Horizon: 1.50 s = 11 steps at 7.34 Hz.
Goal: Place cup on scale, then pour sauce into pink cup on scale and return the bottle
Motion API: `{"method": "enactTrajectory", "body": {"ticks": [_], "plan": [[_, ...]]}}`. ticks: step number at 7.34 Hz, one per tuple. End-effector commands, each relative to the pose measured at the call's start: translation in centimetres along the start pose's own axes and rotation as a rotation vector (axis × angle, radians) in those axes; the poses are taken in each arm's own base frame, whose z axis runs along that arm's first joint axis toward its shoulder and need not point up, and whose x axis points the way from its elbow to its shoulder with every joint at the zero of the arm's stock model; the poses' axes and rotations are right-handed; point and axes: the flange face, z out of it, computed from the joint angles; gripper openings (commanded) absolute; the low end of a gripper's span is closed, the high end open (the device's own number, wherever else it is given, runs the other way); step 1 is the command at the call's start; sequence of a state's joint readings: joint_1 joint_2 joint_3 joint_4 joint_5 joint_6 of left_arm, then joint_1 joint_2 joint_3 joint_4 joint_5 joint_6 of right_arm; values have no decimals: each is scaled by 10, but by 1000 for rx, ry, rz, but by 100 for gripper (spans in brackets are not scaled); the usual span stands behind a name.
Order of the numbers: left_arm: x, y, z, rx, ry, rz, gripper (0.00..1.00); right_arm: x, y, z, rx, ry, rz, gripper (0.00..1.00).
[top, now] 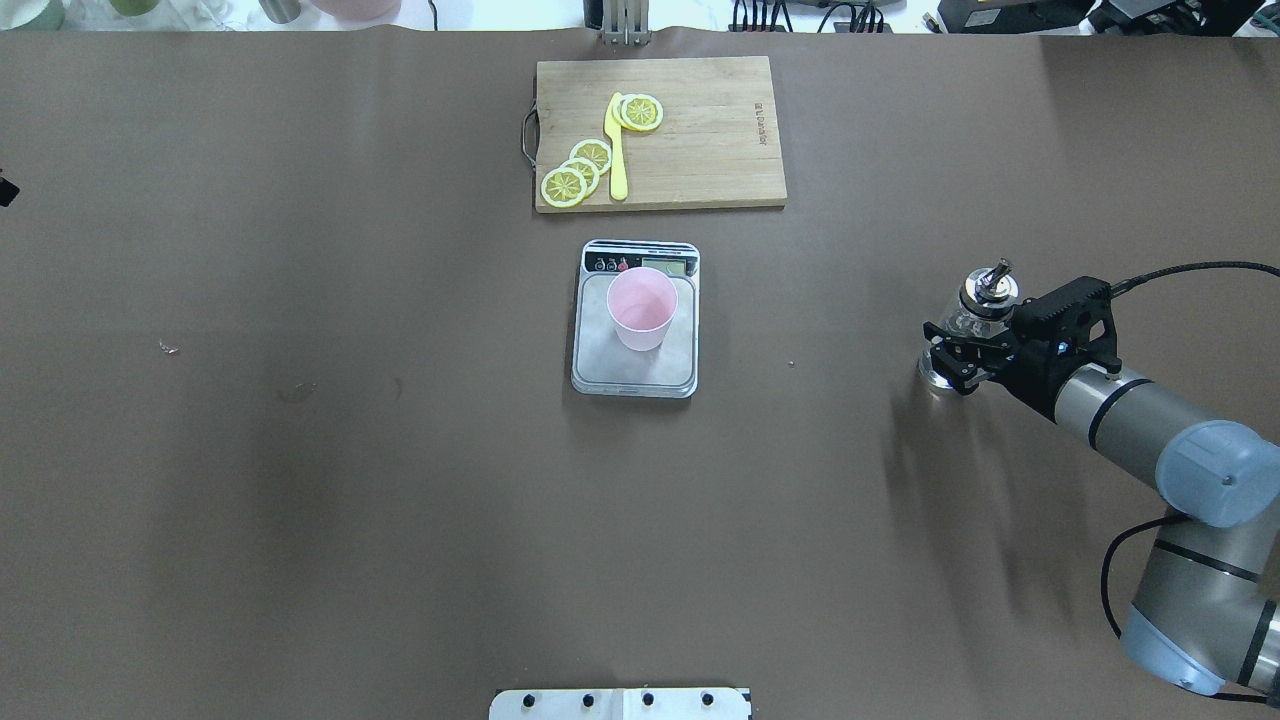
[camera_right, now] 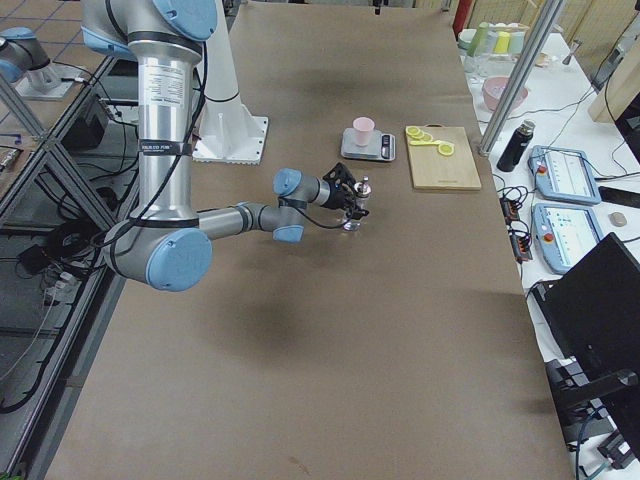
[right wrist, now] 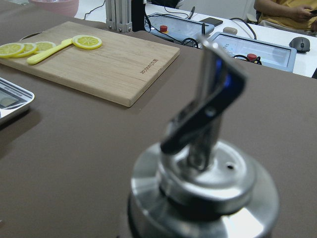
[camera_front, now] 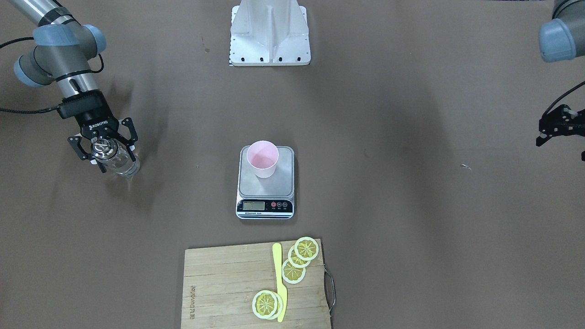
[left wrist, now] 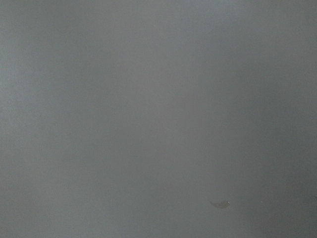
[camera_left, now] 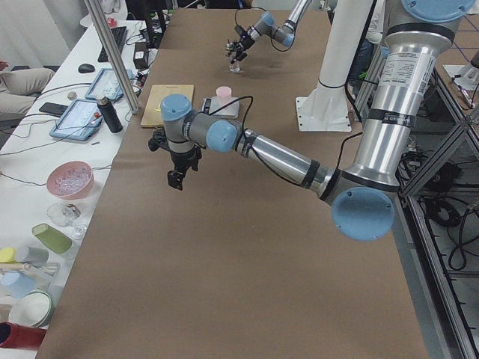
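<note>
Seen from overhead, the left gripper [camera_front: 558, 132] hangs at the table's [top: 300, 500] far left edge, well apart from everything in the task. It is cut off by the frame, so I cannot tell how far apart its jaws stand; nothing shows in them.

At the centre the scale [top: 630, 372] lies flat with its display strip on the far side. The cup [top: 641, 308] stands upright on the platform, mouth up, towards the display end. Its inside looks plain pink. A clear liquid would hardly show there, so whether anything is in it cannot be told. Beyond the scale a cutting board [top: 700, 150] carries lemon slices [top: 577, 172] and a yellow knife [top: 616, 150].

Far to the right the bottle [top: 982, 298] stands upright on the table, long axis vertical, its metal spout angled up and away from the robot. The right gripper [top: 950, 358] reaches in slanting down from the robot's side. Its jaws are narrowed to the bottle's width, with a finger at each side of the glass, and they seem to clasp it. The clear sauce [camera_front: 124, 165] shows through the lower glass; its level is unclear.

The cup lies well to the bottle's left across bare table, and the right arm is plainly the nearer one. Any pour would call for carrying the bottle leftwards and tipping the spout over the cup's rim
</note>
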State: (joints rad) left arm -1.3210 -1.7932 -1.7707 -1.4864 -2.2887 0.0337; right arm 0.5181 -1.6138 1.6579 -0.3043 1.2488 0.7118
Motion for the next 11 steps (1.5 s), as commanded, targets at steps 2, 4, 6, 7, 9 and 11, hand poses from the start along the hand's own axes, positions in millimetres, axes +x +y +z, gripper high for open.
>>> {"method": "enactTrajectory", "body": {"ticks": [2, 4, 6, 7, 9, 11], "plan": [[0, -1, 0, 1, 0, -2, 97, 6, 5, -5, 4, -17, 5, 75], [1, -1, -1, 2, 0, -3, 97, 12, 9, -7, -4, -6, 10, 75], [1, -2, -1, 3, 0, -5, 97, 16, 11, -12, -5, 0, 15, 75], [1, -2, -1, 3, 0, -6, 97, 16, 11, -12, -4, 0, 16, 75], [1, -2, -1, 3, 0, -8, 97, 15, 10, -13, -3, -3, 19, 80], [1, -1, -1, 2, 0, -10, 97, 15, 9, -13, -2, -4, 19, 99]]}}
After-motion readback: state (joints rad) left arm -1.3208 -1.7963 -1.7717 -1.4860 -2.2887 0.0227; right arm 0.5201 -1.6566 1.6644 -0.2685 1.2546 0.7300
